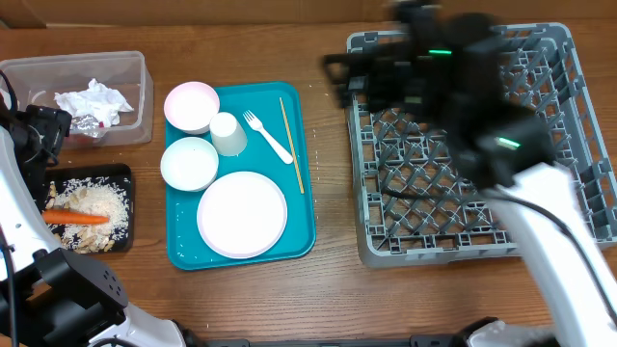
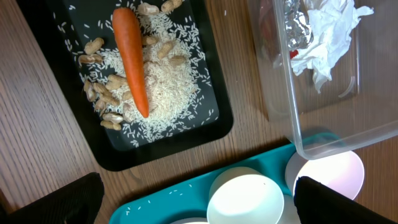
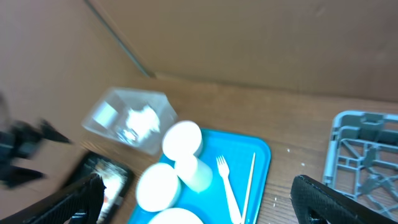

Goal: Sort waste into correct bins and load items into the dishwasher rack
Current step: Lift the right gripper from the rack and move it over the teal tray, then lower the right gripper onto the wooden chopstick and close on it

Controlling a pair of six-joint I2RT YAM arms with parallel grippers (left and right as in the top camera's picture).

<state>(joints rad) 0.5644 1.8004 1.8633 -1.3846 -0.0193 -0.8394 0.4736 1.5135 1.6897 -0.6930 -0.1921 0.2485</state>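
A teal tray (image 1: 183,253) holds a pink bowl (image 1: 191,104), an overturned cup (image 1: 228,134), a white bowl (image 1: 189,162), a white plate (image 1: 242,213), a white fork (image 1: 267,136) and a chopstick (image 1: 291,143). The grey dishwasher rack (image 1: 463,145) at the right looks empty. My left gripper (image 2: 196,196) is open and empty above the black tray at the far left. My right gripper (image 3: 199,199) is open and empty. It hangs high by the rack's left edge (image 1: 337,72), blurred, and faces the tray (image 3: 264,168).
A clear bin (image 1: 135,67) at the back left holds a crumpled tissue (image 1: 92,99) and foil (image 1: 87,122). A black tray (image 1: 123,173) in front of it holds rice, peanuts and a carrot (image 1: 75,218). A cardboard wall stands behind the table.
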